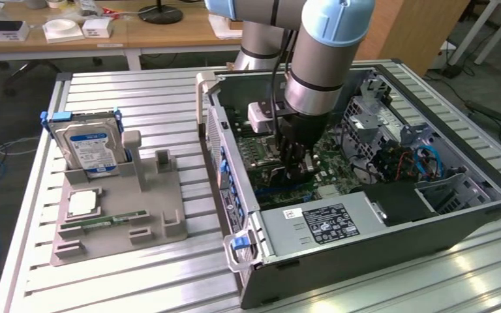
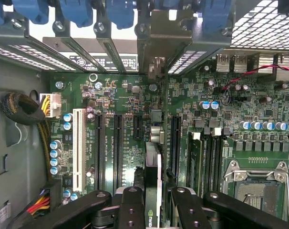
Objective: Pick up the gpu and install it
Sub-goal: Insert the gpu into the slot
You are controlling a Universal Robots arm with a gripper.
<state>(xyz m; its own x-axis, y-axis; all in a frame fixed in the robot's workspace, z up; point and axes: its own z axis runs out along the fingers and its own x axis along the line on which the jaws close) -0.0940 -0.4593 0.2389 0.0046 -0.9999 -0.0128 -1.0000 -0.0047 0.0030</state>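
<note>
One gripper [image 2: 153,202] clamped on the gpu [image 2: 152,191], card edge-on down over the motherboard [image 2: 135,100] slots, probably not seated yet, inside the open computer case [image 1: 459,215]; beyond, hard drive [image 1: 89,147] in grey holder [image 1: 120,222].

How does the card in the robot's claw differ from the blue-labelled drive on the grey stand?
The card is thin and dark; the drive is boxy with a blue label. The card is clamped in the gripper; the drive sits untouched in the grey stand. The card is inside the computer case, above the circuit board; the drive is outside it. Both stand on edge.
</note>
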